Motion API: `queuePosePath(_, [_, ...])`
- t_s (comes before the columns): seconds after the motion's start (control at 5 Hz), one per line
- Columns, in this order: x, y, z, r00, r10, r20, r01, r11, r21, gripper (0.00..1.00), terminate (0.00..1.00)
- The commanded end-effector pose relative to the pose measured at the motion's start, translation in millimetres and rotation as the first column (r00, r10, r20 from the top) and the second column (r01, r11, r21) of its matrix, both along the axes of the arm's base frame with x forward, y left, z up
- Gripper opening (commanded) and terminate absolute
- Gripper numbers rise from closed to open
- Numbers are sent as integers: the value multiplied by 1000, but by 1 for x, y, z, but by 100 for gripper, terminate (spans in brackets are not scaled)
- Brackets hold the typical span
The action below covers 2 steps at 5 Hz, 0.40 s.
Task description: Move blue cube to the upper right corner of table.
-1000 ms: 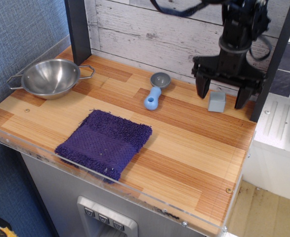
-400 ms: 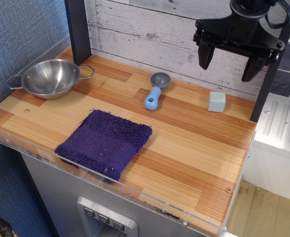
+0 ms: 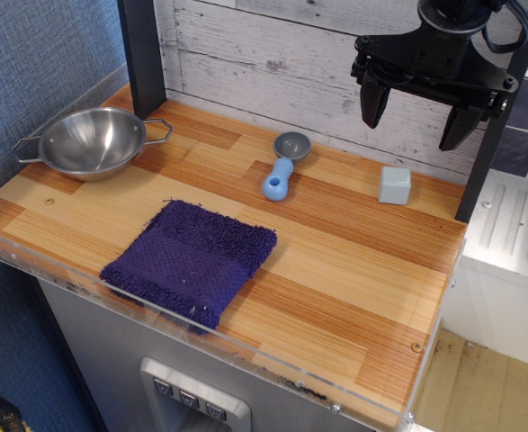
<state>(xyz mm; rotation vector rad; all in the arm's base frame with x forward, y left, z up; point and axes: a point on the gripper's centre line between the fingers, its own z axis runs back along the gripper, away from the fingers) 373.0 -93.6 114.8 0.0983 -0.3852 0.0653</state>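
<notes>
The pincer hangs spread wide, empty, above the blue cube on the table.

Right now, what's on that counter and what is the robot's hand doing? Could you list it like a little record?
blue cube: resting on the table, far right corner, nothing touching it
hand: open, empty, raised above the cube
scoop: blue handle, middle back
towel: dark blue, front
bowl: metal, empty, back left
</notes>
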Motion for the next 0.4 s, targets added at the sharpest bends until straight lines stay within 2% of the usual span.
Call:
queuePosePath(0.0, [2, -5, 22, 999, 3, 51, -2, 1000, -15, 100, 0])
queuePosePath(0.2, [2, -5, 22, 999, 3, 51, -2, 1000, -15, 100, 100])
